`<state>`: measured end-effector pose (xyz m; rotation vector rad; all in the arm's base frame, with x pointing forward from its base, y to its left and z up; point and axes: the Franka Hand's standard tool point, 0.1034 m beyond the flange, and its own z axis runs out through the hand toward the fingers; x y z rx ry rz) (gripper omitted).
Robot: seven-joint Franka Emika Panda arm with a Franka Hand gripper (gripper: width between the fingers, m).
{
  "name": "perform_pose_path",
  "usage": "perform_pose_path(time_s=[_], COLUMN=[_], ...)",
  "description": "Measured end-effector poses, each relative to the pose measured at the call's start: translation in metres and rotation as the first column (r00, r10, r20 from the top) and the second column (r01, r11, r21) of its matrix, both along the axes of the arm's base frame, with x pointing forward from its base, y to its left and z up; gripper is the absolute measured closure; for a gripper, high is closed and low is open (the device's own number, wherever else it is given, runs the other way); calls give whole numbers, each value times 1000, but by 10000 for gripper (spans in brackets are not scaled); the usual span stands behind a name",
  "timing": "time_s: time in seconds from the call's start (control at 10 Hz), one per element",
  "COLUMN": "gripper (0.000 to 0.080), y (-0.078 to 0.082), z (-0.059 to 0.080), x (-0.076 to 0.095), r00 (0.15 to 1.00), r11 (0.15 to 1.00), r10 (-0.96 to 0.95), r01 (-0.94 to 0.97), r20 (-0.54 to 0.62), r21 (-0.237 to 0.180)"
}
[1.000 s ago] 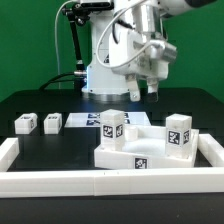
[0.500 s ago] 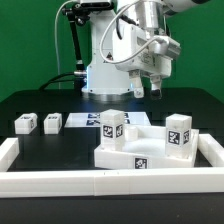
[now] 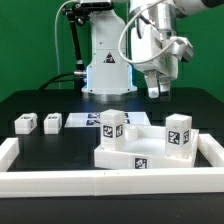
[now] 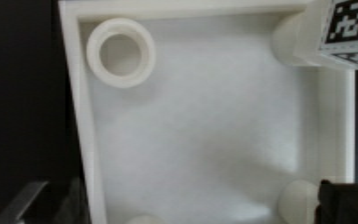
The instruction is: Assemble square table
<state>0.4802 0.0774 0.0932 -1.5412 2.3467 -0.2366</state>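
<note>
- White leg block (image 3: 22,123) and second leg block (image 3: 53,122) are lying loose at the exterior view's left.
- I'm seeing the square tabletop (image 3: 140,152) right of centre, with a third leg block (image 3: 113,127) and a fourth leg block (image 3: 178,132) standing upright on its near corners.
- I'm hovering the gripper (image 3: 157,93) above it, fingers (image 4: 348,196) spread apart and empty.

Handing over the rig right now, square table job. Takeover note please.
Claw: open, empty, raised over the large white plastic square slab.
Done: two small white marker-tagged leg blocks stand upright on the slab; seated or not, cannot tell.
Two loose leg blocks lie off it, at the exterior view's left.
Left: fit those two; the wrist view shows one empty round socket.
</note>
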Motion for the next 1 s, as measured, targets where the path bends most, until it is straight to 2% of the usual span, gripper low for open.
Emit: perform_pose_path(time_s=[0.7, 1.0], gripper=[150, 150], y=[-10, -2], z=[-8, -3], x=[-2, 8], r00=[1000, 1000], r11=[1000, 999], r10=[11, 20], r01=[-12, -20], r20=[-12, 16], r21=[-23, -38])
